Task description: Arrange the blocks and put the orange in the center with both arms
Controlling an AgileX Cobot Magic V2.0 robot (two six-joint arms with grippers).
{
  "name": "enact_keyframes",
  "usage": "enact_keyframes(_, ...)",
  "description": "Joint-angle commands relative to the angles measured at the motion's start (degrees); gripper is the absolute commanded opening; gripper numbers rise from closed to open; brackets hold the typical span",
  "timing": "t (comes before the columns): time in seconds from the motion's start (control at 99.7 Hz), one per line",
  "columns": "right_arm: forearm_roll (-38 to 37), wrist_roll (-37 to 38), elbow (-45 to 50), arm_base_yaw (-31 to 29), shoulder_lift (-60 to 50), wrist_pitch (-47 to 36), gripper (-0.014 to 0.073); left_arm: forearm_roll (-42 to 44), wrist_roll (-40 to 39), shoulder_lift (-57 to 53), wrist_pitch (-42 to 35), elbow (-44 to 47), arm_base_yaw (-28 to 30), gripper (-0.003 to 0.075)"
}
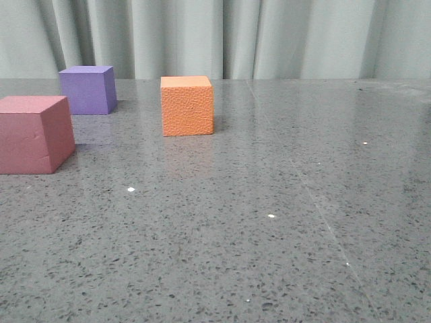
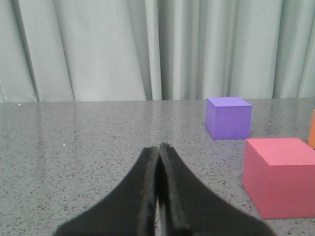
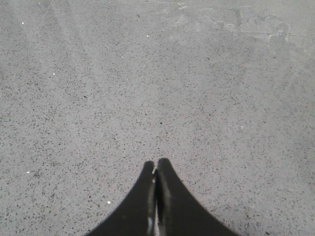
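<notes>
The orange cube stands on the grey stone table left of the middle, towards the back. The purple cube stands at the back left. The pinkish-red cube stands nearer, at the left edge of the front view. No gripper shows in the front view. In the left wrist view my left gripper is shut and empty, with the purple cube and the pinkish-red cube ahead and to one side; a sliver of the orange cube shows at the frame edge. My right gripper is shut and empty over bare table.
A pale pleated curtain hangs behind the table's far edge. The speckled tabletop runs bare across the middle and right of the front view.
</notes>
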Motion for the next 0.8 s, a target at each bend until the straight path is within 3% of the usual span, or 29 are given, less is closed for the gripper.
enact_keyframes(0.0,-1.6,0.0,-0.4,-0.4,-0.8,-5.8,-0.0067,-0.1,-0.4,-1.9,-4.4,3.2,0.0,-0.0019)
enact_keyframes(0.261,4.6,-1.3,9.8,-6.6,-10.8,-15.1,-0.0067,-0.1,-0.4,-1.9,-4.4,3.2,0.0,-0.0019)
enact_keyframes(0.541,22.0,-14.9,22.7,-16.2,-19.8,-29.0,-0.0067,-0.1,-0.4,-1.9,-4.4,3.2,0.0,-0.0019)
enact_keyframes(0.792,23.4,-15.8,31.9,-18.4,-19.7,-42.8,-0.0067,-0.1,-0.4,-1.9,-4.4,3.2,0.0,-0.0019)
